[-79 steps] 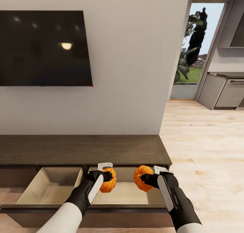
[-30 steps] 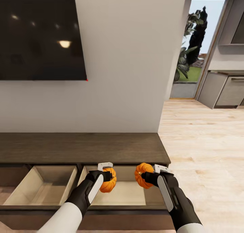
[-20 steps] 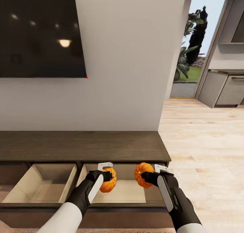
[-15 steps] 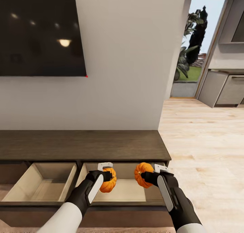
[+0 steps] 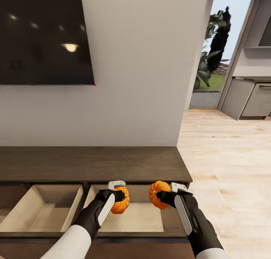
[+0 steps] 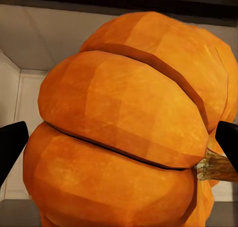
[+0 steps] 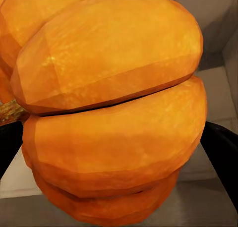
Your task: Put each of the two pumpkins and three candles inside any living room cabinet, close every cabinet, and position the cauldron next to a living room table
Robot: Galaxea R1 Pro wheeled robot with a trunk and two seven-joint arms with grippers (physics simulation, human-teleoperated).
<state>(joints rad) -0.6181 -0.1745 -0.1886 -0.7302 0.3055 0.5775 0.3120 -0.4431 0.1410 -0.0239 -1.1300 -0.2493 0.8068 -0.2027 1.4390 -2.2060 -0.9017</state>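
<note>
Both grippers, left gripper (image 5: 119, 194) and right gripper (image 5: 168, 195), are clutching pumpkins (image 5: 120, 200) above the lower-centre open drawer (image 5: 131, 217); lowering before releasing seems wise.

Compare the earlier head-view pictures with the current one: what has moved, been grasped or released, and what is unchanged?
Only the camera shifted: the TV and cabinet slid in the picture. Nothing was grasped or released. The left gripper still holds one pumpkin and the right gripper the other pumpkin over the open right drawer.
</note>
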